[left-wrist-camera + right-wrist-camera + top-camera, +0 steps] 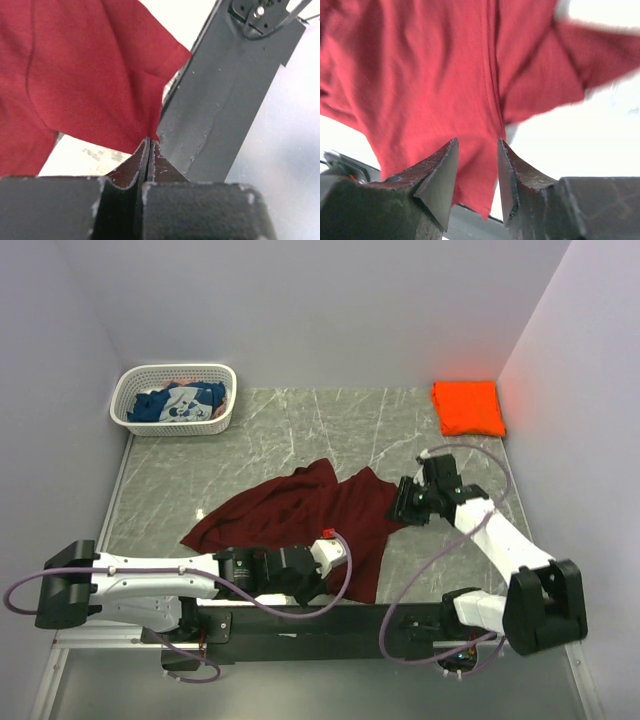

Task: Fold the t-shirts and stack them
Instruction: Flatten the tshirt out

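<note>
Since the cloth is caught at one edge only, step in hand: spreading the maroon t-shirt point(300, 512) flat before any fold is made.
Maroon t-shirt: rumpled and skewed across the middle of the bench point(300, 430), its lower part reaching the near edge and one lobe trailing toward the left edge.
Left gripper point(149, 148): fingers pressed together on a hem corner of the maroon t-shirt, close to the dark rail along the near edge.
Right gripper point(477, 150): jaws apart, straddling the shirt's edge nearest the right edge of the bench; cloth lies between them but is not clamped.
Orange t-shirt point(468, 407): already folded, in the far right corner.
Blue t-shirt point(180, 403): bundled in the basket point(150, 373) at the far left corner, not yet started.
Progress, as I judge it: one shirt done, one in work, the rest waiting.
How to do it well: pinch the right jaws down on a single layer of hem, not a bunch; then draw both hands apart evenly, low over the bench, until the wrinkles pull out.
Risk: the near hem may slip over the near edge, or a double layer may be grabbed and fold crooked.
</note>
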